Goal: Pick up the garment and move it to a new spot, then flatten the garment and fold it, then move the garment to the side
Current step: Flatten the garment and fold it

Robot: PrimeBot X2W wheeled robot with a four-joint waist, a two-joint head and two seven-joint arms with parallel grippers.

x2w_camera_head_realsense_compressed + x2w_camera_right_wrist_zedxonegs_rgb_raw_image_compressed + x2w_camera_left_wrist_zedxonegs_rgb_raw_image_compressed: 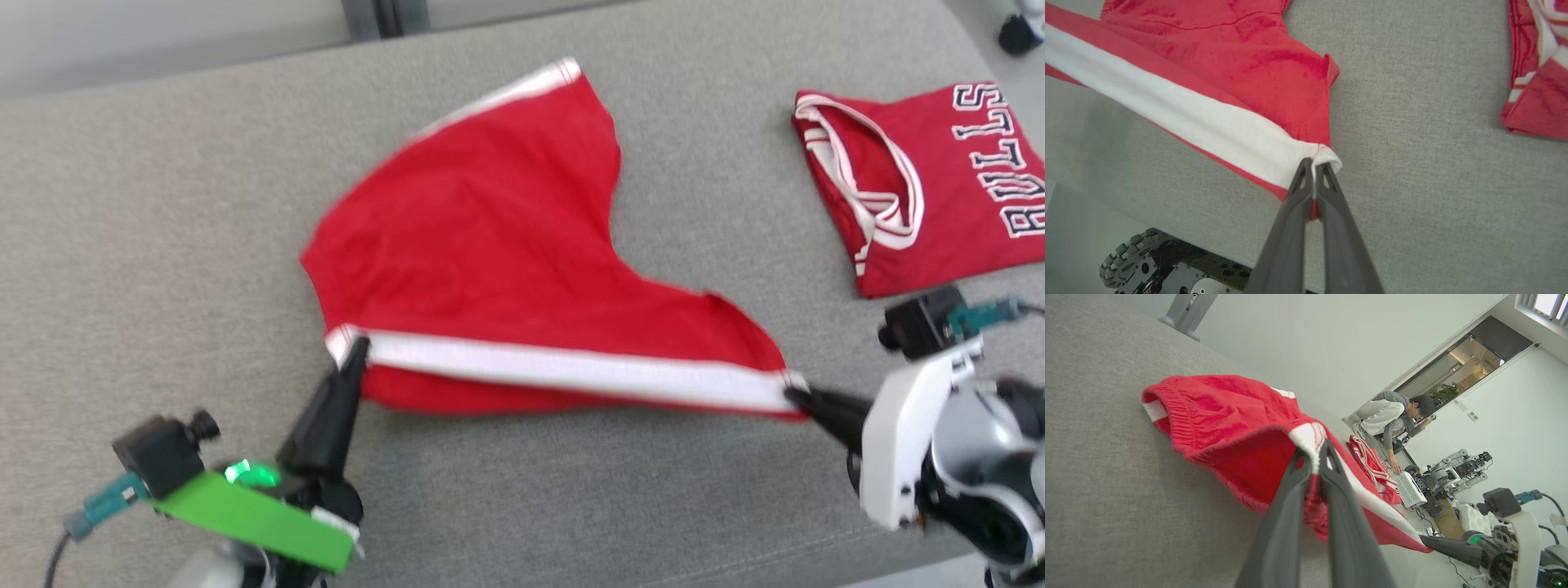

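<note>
at 7 and 4 o'clock, red white-striped cloth shorts are pinched by clamped left gripper and right gripper; flattening judged underway, lay-down needed next.

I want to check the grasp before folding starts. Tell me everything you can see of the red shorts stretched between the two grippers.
The red shorts look like soft knit cloth, with a white side stripe along each outer edge and a gathered elastic waistband. The near stripe is pulled taut: the left gripper is shut on its waistband end, the right gripper on its hem end. That edge looks raised; the rest lies rumpled on the grey fabric surface.
</note>
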